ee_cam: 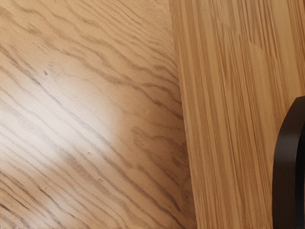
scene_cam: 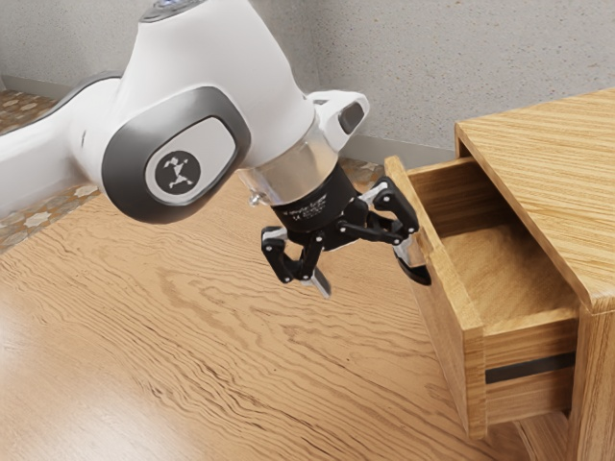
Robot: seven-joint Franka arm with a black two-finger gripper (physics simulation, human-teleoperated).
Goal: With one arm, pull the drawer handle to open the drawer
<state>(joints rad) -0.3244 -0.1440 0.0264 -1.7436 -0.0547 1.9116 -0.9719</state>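
The wooden drawer [scene_cam: 500, 331] stands pulled out of the cabinet [scene_cam: 553, 158] toward the exterior view's left, and its bare inside shows. A black handle [scene_cam: 419, 275] sits on the drawer's front panel [scene_cam: 444, 322]. My gripper [scene_cam: 365, 269] hangs just in front of that panel and is open, fingers spread wide. One fingertip [scene_cam: 410, 252] is next to the handle; the other [scene_cam: 321, 282] points away over the wooden surface. Nothing lies between them. In the wrist view the front panel [ee_cam: 233, 114] passes close by the hand, with the black handle [ee_cam: 289, 167] at its edge.
The wooden surface [scene_cam: 173, 336] stretches wide at the exterior view's left and front. A grey wall [scene_cam: 461, 48] runs behind the cabinet. A dark gap [scene_cam: 530, 368] shows along the drawer's side.
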